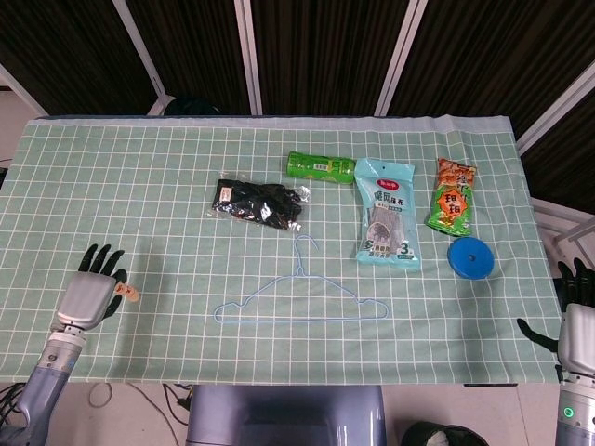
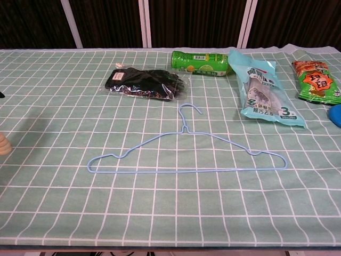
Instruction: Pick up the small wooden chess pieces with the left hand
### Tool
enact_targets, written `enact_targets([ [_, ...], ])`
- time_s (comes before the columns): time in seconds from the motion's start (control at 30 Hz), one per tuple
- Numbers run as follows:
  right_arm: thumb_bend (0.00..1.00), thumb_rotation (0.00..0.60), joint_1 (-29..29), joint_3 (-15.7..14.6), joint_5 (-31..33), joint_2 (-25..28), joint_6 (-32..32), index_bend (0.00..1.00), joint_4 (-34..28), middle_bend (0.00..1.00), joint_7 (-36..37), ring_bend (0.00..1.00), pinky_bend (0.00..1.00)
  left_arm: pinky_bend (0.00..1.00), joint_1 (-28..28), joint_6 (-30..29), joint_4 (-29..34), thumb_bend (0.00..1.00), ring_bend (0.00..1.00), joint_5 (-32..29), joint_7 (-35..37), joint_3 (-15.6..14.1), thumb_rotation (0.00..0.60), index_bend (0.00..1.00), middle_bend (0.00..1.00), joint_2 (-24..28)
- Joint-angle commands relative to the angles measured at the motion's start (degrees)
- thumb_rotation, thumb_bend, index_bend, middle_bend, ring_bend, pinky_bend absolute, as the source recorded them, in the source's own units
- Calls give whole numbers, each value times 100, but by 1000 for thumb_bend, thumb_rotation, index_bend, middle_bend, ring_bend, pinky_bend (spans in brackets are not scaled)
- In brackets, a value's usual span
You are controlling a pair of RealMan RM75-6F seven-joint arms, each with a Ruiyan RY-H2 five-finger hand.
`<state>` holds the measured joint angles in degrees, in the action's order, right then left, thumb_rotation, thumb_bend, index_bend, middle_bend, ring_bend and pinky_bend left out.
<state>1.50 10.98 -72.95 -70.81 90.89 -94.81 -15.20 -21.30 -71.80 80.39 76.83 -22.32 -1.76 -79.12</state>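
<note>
Wooden chess piece [image 1: 130, 295] stood just beside your left hand [image 1: 87, 298], near the table's [image 1: 186, 167] left edge; fingers were spread, gripping another; you should have set it on the stack. Right hand [image 1: 578, 321] hung off-table, its fingers' spread unclear. Blue hanger [image 1: 302, 302] and black gloves [image 1: 257, 202] lay well apart, obstructing nothing.

Open checked cloth lies around the left hand [image 1: 88, 299] and the chess piece [image 1: 129, 295] just beside it — nearest obstacles are the blue wire hanger [image 1: 302, 302] and bagged black gloves [image 1: 257, 202], both well apart to its right.
</note>
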Motion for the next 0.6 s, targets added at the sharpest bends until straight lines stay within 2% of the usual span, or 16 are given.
enact_targets([
  [0.03,205,600,0,1,0,0,1,98,-1,25,-1,55,0,49,-1,50,-33,348,0,-14,3,18,600,492,130,-22],
  [0.6,205,600,-1,4,3,-1,0,98,1,25,3,55,0,49,29,134,-68,343,0,31,-105,90,600,478,129,-86],
])
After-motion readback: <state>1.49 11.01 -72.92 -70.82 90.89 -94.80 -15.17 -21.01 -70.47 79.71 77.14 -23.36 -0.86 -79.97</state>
